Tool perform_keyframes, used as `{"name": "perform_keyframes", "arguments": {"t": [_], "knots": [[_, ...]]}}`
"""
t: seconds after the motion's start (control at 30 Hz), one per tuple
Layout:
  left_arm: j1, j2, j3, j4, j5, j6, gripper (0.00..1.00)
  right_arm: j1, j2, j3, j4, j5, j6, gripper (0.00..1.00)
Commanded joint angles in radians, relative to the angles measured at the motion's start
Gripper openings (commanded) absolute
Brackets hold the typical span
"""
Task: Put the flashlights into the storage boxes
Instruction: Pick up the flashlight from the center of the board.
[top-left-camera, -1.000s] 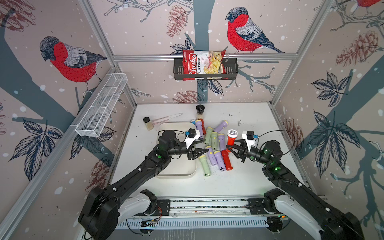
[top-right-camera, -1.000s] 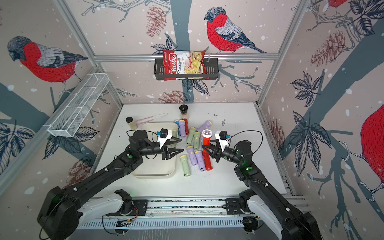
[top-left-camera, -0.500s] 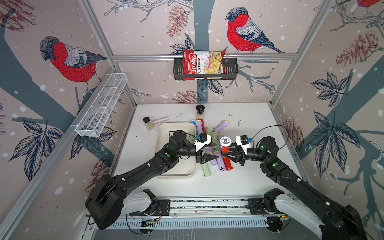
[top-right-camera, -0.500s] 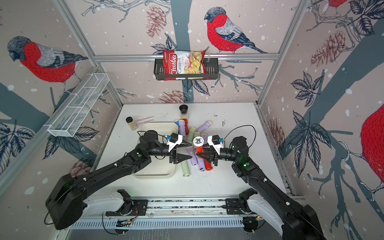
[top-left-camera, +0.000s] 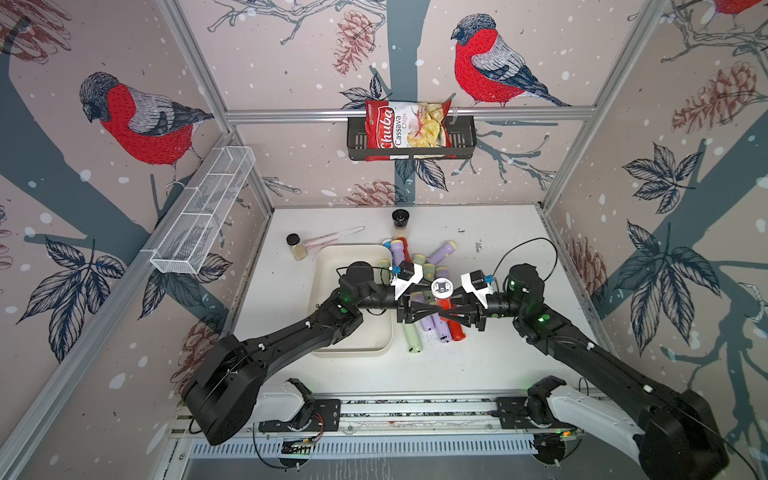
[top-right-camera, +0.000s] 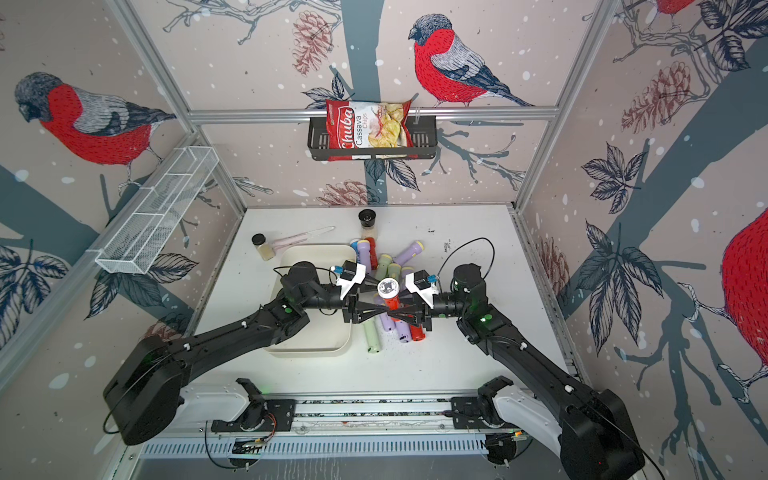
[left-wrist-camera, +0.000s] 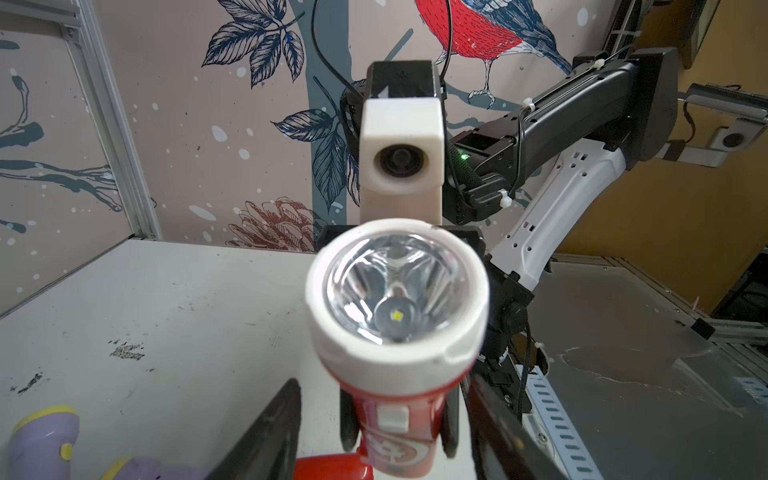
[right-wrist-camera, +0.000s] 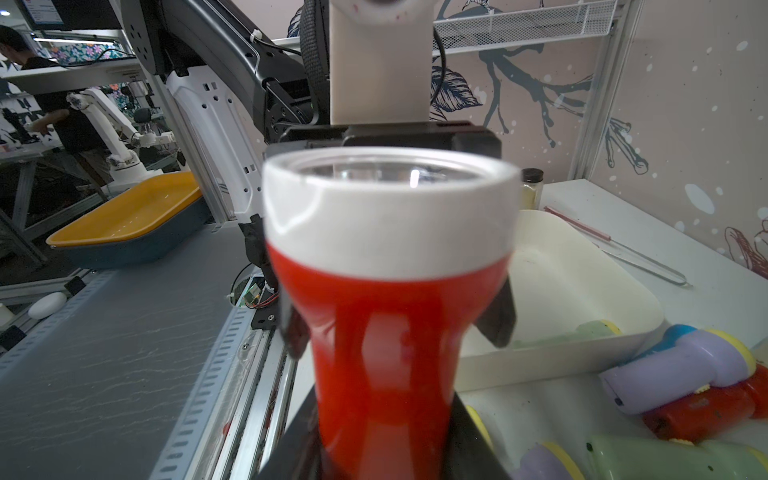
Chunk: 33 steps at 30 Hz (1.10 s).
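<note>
Flashlights (top-left-camera: 432, 332) mostly lie heaped on the table (top-left-camera: 478, 365) just beside the cream tray (top-left-camera: 351, 352), but one red flashlight (top-left-camera: 441, 287) now stands upright above the heap, lens up. A second ago the arms sat apart on either side of the heap; they have since met. The right gripper (right-wrist-camera: 382, 440) is clamped on its barrel, and the left gripper (left-wrist-camera: 382, 382) straddles it, jaws parted. This looks like a handover toward the tray side.
</note>
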Motion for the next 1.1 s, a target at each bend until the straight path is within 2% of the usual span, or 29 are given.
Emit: {"name": "perform_keyframes", "arguments": {"t": [0.0,0.1,0.33,0.63,0.8,0.83,0.87,0.9,1.07], "knots": [[-0.002,0.024,0.004,0.124,0.04,-0.047,0.58,0.001,0.018,0.022,-0.014,-0.034,-0.037,0.3],[-0.004,0.042,0.01,0.151,0.051,-0.07,0.52,0.002,0.035,0.039,-0.041,-0.037,-0.059,0.3],[-0.023,0.051,0.021,0.115,0.061,-0.046,0.49,0.001,0.053,0.053,-0.049,-0.049,-0.073,0.31],[-0.03,0.065,0.023,0.135,0.065,-0.061,0.28,-0.003,0.052,0.05,-0.062,-0.05,-0.079,0.31],[-0.03,0.052,0.012,0.117,0.013,-0.059,0.21,-0.014,0.046,0.042,-0.07,-0.036,-0.079,0.35],[-0.03,0.046,0.008,0.109,-0.009,-0.059,0.21,-0.017,0.041,0.04,-0.069,-0.027,-0.076,0.38],[-0.029,0.041,0.002,0.098,-0.035,-0.057,0.2,-0.018,0.037,0.035,-0.069,-0.012,-0.071,0.61],[-0.029,0.032,-0.003,0.088,-0.058,-0.056,0.2,-0.021,0.032,0.032,-0.069,-0.003,-0.073,1.0],[-0.019,-0.027,-0.007,-0.053,-0.162,-0.058,0.18,-0.029,-0.007,-0.02,-0.026,0.107,-0.023,1.0]]}}
